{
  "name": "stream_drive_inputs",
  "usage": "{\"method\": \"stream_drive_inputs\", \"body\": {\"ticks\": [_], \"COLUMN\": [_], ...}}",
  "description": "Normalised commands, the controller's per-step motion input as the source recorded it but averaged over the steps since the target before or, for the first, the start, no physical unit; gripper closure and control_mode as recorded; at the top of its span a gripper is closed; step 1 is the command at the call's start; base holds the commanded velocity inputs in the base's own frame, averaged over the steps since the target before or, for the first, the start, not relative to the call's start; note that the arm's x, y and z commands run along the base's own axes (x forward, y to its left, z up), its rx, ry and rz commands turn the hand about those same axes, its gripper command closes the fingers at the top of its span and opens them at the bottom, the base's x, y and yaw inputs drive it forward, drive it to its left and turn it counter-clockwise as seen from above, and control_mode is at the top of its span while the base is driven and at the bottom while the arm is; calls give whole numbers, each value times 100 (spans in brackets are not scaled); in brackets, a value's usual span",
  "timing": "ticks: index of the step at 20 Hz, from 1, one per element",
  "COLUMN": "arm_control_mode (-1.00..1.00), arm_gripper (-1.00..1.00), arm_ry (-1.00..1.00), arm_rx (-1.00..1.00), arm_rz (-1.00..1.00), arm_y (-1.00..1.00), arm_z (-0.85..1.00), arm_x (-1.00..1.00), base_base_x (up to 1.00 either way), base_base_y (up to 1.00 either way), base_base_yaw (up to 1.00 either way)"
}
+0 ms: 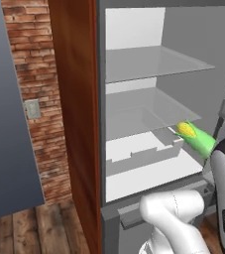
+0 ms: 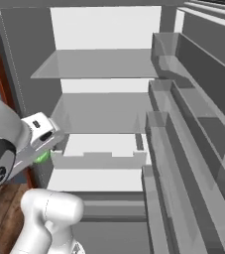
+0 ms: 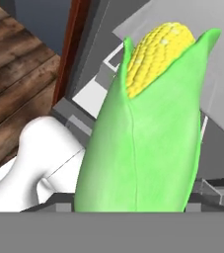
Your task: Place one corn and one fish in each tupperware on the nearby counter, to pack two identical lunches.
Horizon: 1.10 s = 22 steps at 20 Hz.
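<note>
Tool (image 3: 133,210) is clenched on the corn (image 3: 148,133), held out in front of the open fridge (image 1: 148,119), and a loose pinch on that husk could drop it before the bench.

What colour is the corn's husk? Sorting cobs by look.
Bright green husk on the corn, yellow kernels at its tip; hand view shows it best.

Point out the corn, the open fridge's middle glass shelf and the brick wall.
corn (image 3: 148,123): hand view, green husk below the yellow kernels.
middle glass shelf (image 1: 143,111): left base view, bare shelf surface.
brick wall (image 1: 34,64): left base view, bricks above the wall plate.
</note>
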Motion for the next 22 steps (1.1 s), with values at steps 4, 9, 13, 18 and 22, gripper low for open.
{"method": "stream_drive_inputs", "body": {"ticks": [4,9,13,18,22], "arm_control_mode": [100,100,100,100,100], "arm_gripper": [100,100,100,100,100], "arm_ry": [0,0,0,0,0], "arm_rx": [0,0,0,0,0], "arm_rz": [0,0,0,0,0], "arm_y": [0,0,0,0,0], "arm_z": [0,0,0,0,0], "arm_x": [0,0,0,0,0], "base_base_x": [-95,-100,-100,-100,-100], "base_base_y": [0,-8,-14,-36,-48], "base_base_yaw": [1,0,0,-2,-13]}}
